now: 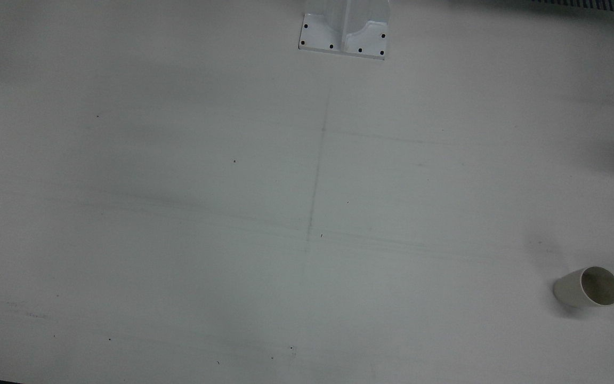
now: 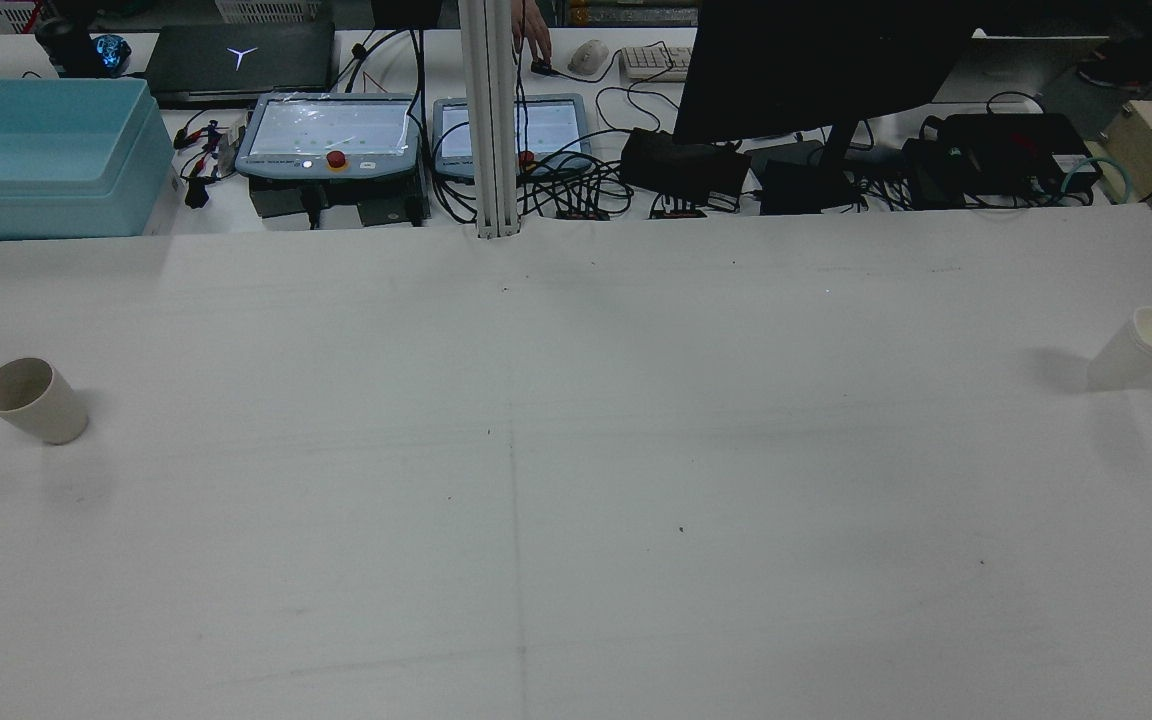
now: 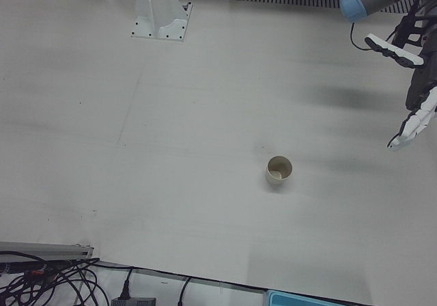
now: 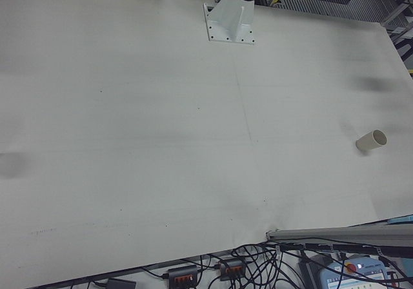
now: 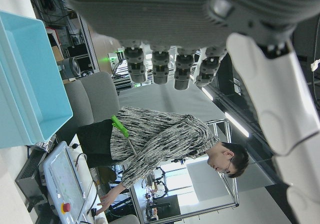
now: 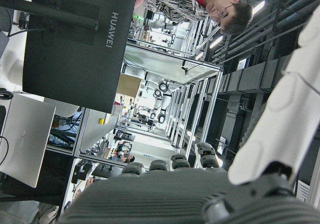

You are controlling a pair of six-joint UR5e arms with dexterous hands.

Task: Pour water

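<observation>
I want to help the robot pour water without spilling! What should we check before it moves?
1. Cup on the robot's left standing upright: ok.
2. Cup on the robot's right standing upright: ok.
3. Water in either cup: cannot tell; the insides are too small to see.
4. Left hand free to grab: ok, open, holding nothing, raised beside the table.
5. Right hand free to grab: ok, its own camera shows fingers apart and nothing held.
6. Table between the cups clear: ok.

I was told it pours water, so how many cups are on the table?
2. A beige cup stands near the table's edge on the robot's left side; a white cup stands near the opposite edge on its right. Both look upright.
</observation>
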